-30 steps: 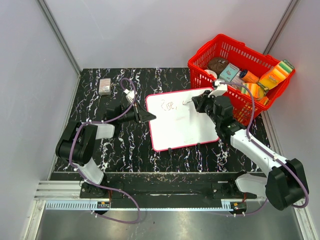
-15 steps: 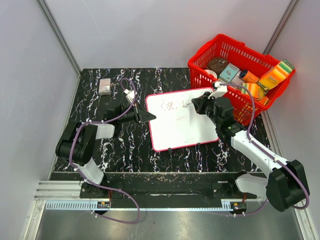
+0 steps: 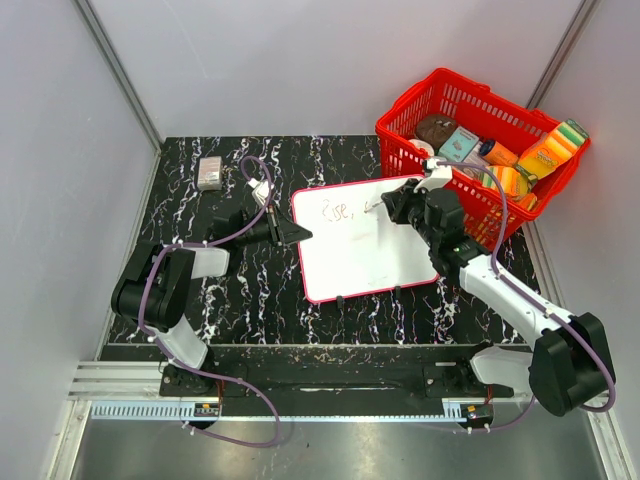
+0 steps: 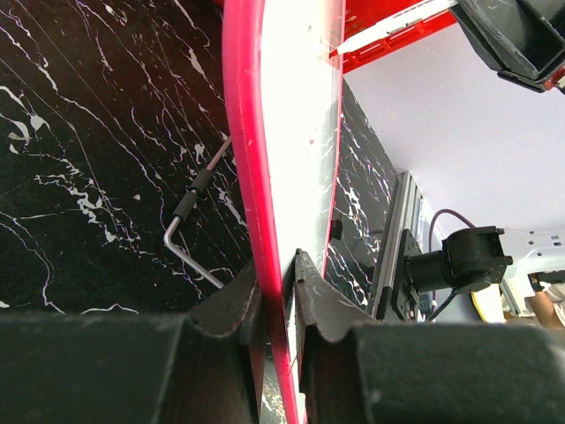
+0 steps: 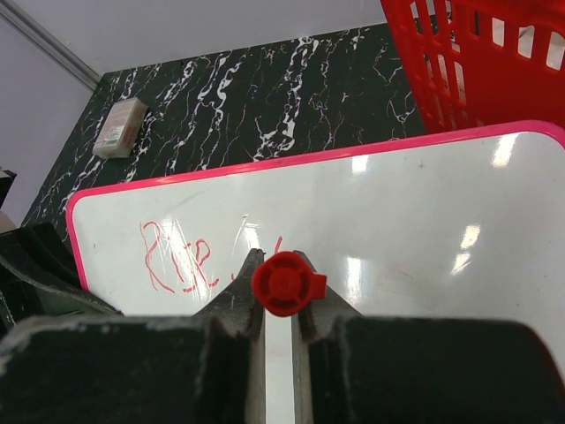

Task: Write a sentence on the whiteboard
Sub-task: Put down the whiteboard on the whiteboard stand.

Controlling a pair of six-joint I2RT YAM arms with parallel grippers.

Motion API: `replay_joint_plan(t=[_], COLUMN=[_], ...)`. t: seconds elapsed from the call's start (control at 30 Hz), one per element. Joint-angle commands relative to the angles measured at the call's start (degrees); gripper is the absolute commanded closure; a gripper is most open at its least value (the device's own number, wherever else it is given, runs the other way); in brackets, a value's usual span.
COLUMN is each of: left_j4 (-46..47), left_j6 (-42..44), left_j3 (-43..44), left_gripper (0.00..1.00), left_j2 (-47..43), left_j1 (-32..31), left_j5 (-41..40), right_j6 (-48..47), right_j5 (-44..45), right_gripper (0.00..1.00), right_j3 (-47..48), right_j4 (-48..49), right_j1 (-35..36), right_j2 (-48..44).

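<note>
The whiteboard (image 3: 365, 250) is tilted up on the black marble table, white with a thin red rim (image 4: 245, 150). My left gripper (image 3: 298, 233) (image 4: 279, 263) is shut on its left edge. My right gripper (image 3: 391, 207) (image 5: 278, 259) is shut on a marker with a red end cap (image 5: 284, 283), pointed at the board's upper middle. The marker's white barrel (image 4: 388, 29) meets the board face in the left wrist view. The sentence (image 3: 336, 211) (image 5: 179, 257) is one short red word, with a small stroke (image 5: 279, 244) just right of it by the marker.
A red basket (image 3: 400, 133) full of groceries stands at the back right, close behind my right gripper. A small pale block (image 3: 209, 172) (image 5: 121, 126) lies at the table's far left. A bent wire stand (image 4: 189, 231) shows under the board. Grey walls enclose the table.
My right gripper with the marker has shifted very slightly toward the far side. The left gripper and the board have not moved.
</note>
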Motion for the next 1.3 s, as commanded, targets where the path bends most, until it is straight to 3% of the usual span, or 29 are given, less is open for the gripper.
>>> replay_joint_plan(t=[0.0, 1.27], left_j4=[1.7, 1.5], left_j6=[4.9, 5.1], left_j3=[0.5, 0.4], left_gripper=[1.0, 1.0], left_j2=[-1.5, -1.7], left_j1=[-1.2, -1.2], left_j5=[-0.1, -0.3], right_j6=[-0.8, -1.5], right_j5=[2.6, 5.8], right_gripper=[1.0, 1.0], right_j3=[2.0, 4.1], right_j4=[1.1, -0.3], right_j1=[-0.3, -1.5], right_j2=[0.9, 1.5])
